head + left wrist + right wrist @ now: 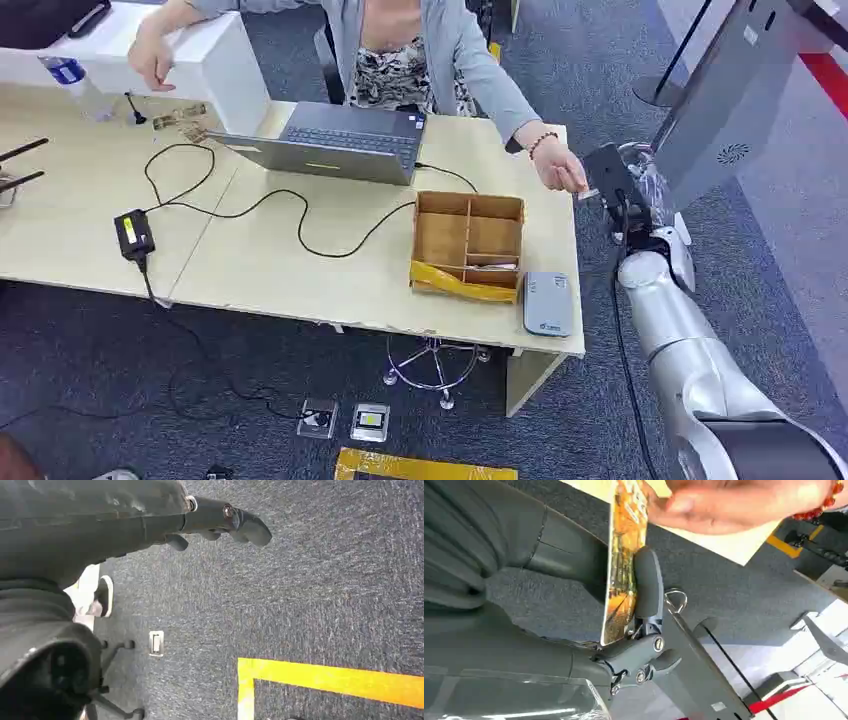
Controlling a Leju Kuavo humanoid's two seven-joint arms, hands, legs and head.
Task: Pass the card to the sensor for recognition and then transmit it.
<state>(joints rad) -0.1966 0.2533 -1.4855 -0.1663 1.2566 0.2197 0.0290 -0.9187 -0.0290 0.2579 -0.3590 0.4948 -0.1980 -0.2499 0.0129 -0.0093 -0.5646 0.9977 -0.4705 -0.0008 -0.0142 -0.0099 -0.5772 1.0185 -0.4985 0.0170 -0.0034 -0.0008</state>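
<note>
Likely an office: desk, laptop, grey carpet, swivel chair.

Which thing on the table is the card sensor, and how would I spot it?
Look at the light wooden table, at its near right corner. Beside the divided wooden box lies the sensor, a flat grey slab. Unlike the box, it is closed and smooth.

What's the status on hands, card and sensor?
Right hand grips card, person's hand on its far end. Left hand hangs over carpet, holding nothing. Sensor on table corner, unobstructed.
</note>
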